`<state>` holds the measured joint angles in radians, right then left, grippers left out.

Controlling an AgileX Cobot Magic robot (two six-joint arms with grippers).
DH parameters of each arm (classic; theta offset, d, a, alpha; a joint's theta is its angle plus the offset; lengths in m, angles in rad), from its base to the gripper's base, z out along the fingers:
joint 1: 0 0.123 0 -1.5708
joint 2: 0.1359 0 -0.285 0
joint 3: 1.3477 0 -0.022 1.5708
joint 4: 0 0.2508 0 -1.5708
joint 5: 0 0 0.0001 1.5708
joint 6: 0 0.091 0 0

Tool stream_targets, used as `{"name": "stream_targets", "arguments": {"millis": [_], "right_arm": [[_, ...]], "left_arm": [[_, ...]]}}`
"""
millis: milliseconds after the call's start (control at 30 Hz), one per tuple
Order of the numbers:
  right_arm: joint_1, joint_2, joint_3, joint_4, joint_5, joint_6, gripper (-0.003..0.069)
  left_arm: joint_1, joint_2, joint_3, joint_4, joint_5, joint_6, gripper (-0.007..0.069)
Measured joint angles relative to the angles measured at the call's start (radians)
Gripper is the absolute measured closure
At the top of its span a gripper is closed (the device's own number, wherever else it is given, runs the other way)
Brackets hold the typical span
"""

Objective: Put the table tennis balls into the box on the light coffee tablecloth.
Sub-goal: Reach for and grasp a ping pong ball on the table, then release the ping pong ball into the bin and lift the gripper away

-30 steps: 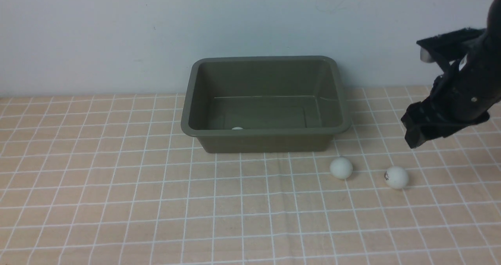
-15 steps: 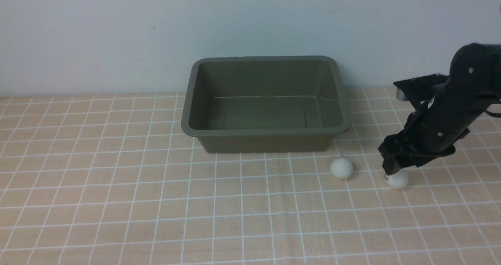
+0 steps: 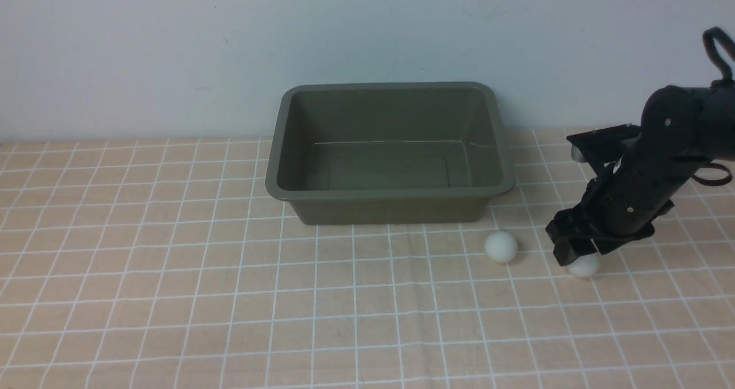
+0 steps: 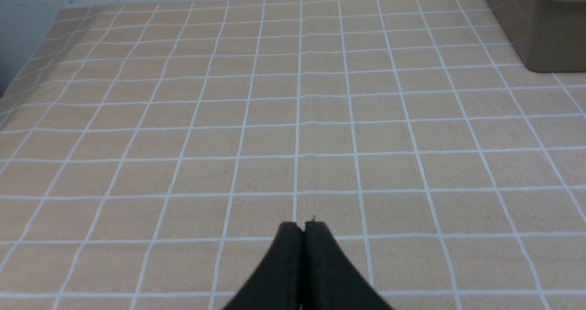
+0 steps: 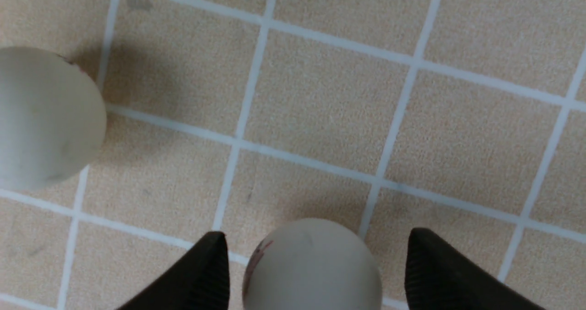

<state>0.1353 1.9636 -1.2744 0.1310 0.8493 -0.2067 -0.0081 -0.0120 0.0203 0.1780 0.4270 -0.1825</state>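
Note:
The olive-green box (image 3: 390,193) stands at the back middle of the light coffee tablecloth (image 3: 229,291). Two white table tennis balls lie on the cloth to its front right: a plain one (image 3: 501,246) and one with a dark red mark (image 3: 584,266). My right gripper (image 3: 574,254) is open and low over the marked ball. In the right wrist view the marked ball (image 5: 316,264) sits between the open jaws of the right gripper (image 5: 316,234), and the plain ball (image 5: 41,117) lies apart. The third ball is hidden. My left gripper (image 4: 303,227) is shut and empty over bare cloth.
A pale wall rises right behind the box. A corner of the box (image 4: 545,30) shows in the left wrist view. The cloth's left edge (image 4: 27,72) falls away beside the left gripper's area.
My right arm has come down and to the left, from above the cloth to around the marked ball. A ball glimpsed inside the box a second ago no longer shows.

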Motion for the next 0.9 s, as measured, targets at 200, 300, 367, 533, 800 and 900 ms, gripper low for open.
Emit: {"name": "stream_targets", "arguments": {"millis": [200, 300, 367, 533, 800, 900], "right_arm": [[0.000, 0.004, -0.001, 0.001, 0.002, 0.000, 0.0284], [0.000, 0.004, -0.003, 0.001, 0.015, 0.000, 0.0299], [0.000, 0.005, -0.017, -0.002, 0.053, 0.001, 0.0299], [0.000, 0.005, -0.123, -0.038, 0.218, 0.056, 0.0299], [0.001, 0.005, -0.433, -0.023, 0.371, 0.109, 0.0299], [0.030, 0.005, -0.536, 0.086, 0.376, 0.053, 0.0299]], "left_arm": [[0.000, 0.000, 0.000, 0.000, 0.000, 0.000, 0.0693], [0.000, 0.000, 0.000, 0.000, 0.000, 0.000, 0.0693], [0.000, 0.000, 0.000, 0.000, 0.000, 0.000, 0.0693], [0.000, 0.000, 0.000, 0.000, 0.000, 0.000, 0.0693], [0.000, 0.000, 0.000, 0.000, 0.000, 0.000, 0.0693], [0.000, 0.000, 0.000, 0.000, 0.000, 0.000, 0.0693]]}}
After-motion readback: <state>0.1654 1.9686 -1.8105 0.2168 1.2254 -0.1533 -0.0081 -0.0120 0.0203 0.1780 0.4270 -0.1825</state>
